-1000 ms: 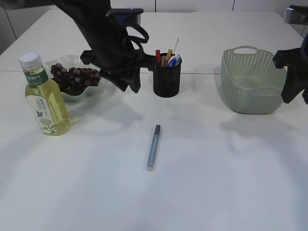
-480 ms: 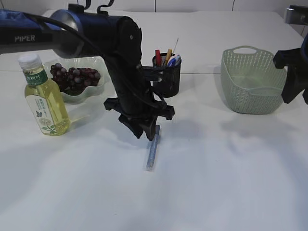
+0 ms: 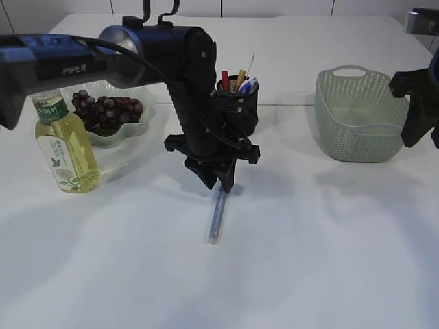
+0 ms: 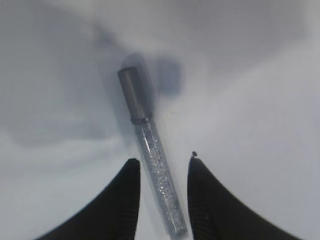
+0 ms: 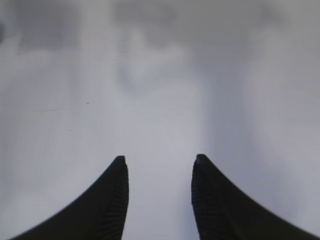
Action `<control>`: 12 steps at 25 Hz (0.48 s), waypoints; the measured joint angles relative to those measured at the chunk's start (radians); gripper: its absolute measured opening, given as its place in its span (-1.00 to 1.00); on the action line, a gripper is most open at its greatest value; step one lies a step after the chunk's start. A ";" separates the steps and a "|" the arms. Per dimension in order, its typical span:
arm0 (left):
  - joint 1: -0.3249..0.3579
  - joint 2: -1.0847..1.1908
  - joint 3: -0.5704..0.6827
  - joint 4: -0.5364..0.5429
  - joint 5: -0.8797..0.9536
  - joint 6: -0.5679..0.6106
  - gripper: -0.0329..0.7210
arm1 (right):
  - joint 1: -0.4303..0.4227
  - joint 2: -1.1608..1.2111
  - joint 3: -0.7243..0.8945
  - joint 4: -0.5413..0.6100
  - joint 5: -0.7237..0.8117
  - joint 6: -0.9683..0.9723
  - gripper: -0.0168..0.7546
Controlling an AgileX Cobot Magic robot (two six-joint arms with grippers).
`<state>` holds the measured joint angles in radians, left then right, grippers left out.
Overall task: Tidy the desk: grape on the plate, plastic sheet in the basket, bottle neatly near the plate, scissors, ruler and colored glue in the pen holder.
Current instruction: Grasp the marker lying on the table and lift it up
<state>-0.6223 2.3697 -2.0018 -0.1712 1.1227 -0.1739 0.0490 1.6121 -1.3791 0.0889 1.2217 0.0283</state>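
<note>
The colored glue (image 3: 214,221), a clear glitter tube with a grey cap (image 4: 131,92), lies on the white table. My left gripper (image 3: 223,184) (image 4: 162,161) stands open just above it, one finger on each side of the tube, not closing on it. Grapes (image 3: 106,110) lie on the green plate (image 3: 139,125), with the bottle (image 3: 65,147) upright beside it. The black pen holder (image 3: 243,116) holds red, yellow and blue items; scissors and ruler cannot be told apart. My right gripper (image 5: 160,160) hangs open and empty by the basket (image 3: 360,127). No plastic sheet shows.
The left arm (image 3: 192,89) stretches from the left edge across the plate and hides part of the pen holder. The right arm (image 3: 420,110) hangs at the right edge, next to the basket's far side.
My left arm has swung from beside the plate forward and rightward, lowering its gripper over the capped end of the glue. The right arm has stayed still.
</note>
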 joint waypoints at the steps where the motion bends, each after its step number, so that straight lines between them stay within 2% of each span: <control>1: 0.000 0.010 -0.009 0.000 0.010 0.000 -0.28 | 0.000 0.000 0.000 0.000 0.000 0.000 -0.06; 12: 0.000 0.065 -0.018 0.002 0.033 -0.005 -0.28 | 0.000 0.000 0.000 0.000 0.000 -0.002 -0.06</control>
<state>-0.6223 2.4348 -2.0203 -0.1694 1.1556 -0.1786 0.0490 1.6121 -1.3791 0.0889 1.2217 0.0265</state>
